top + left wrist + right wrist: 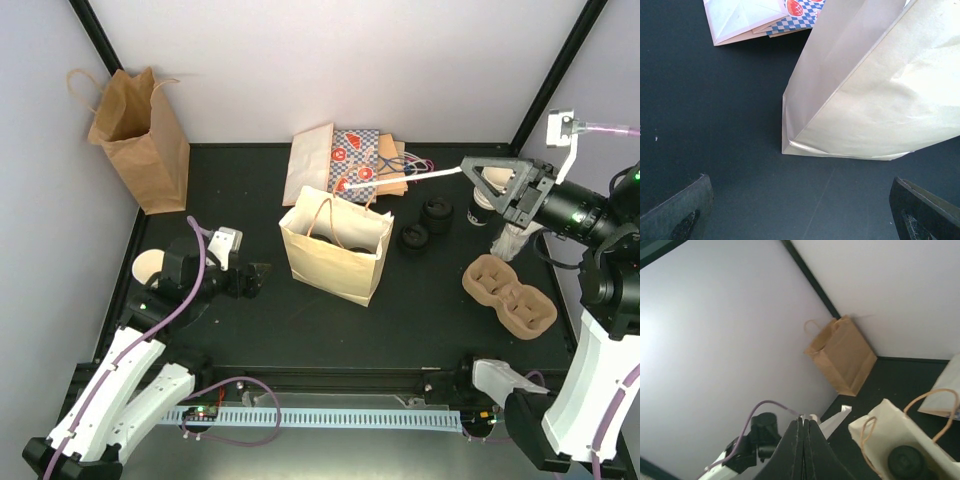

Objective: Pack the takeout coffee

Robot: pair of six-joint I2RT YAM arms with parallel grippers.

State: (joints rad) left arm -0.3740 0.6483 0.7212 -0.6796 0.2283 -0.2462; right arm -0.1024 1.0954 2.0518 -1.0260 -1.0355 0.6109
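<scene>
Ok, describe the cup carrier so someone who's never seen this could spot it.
Look at the black table, right side. The cup carrier lies flat there: tan moulded pulp with round wells, unlike the black lids beyond it and the cream bag to its left.

The cream bag (875, 100) stands upright on the black table (715, 115), its near bottom corner facing the left gripper (800, 182). The jaws stand wide apart, clear of it. Beyond lie a flat white bag (742, 17) and a checked bag (802, 15).
</scene>
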